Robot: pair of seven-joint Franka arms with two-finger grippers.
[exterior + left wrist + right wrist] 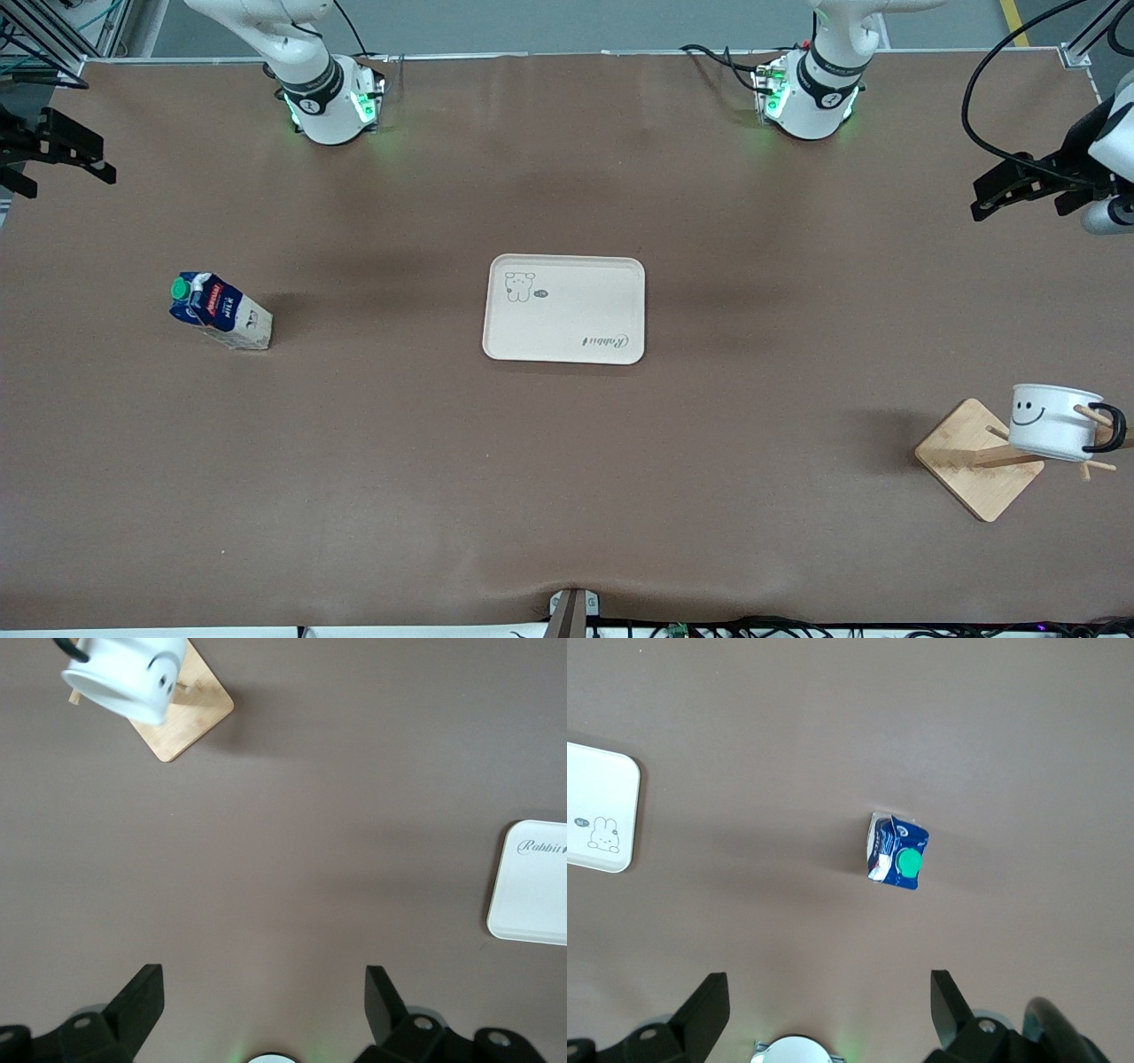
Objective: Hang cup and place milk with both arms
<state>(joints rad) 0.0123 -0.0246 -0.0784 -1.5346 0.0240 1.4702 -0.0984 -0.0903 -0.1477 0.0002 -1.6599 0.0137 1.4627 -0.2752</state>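
From the front, the cup (1054,422) already hangs by its black handle on a peg of the wooden rack (979,459) at the left arm's end of the worktop (567,496), while the milk (220,312) stands upright toward the right arm's end, level with the tray (564,308) in the middle, which holds nothing. The left gripper (1019,188) and right gripper (66,151) hang high at the edges, well apart from everything. I'd say the milk is the risk: tall and narrow, a jaw clipping its gable top on the way down could tip it. In the left wrist view the left gripper (264,992) has its jaws wide open and empty over bare worktop; the cup (126,675) sits tilted on its peg, and a knock to the rack (190,711) might shake it off. In the right wrist view the right gripper (829,997) is likewise open, with the milk (897,853) nearly below it, green cap up
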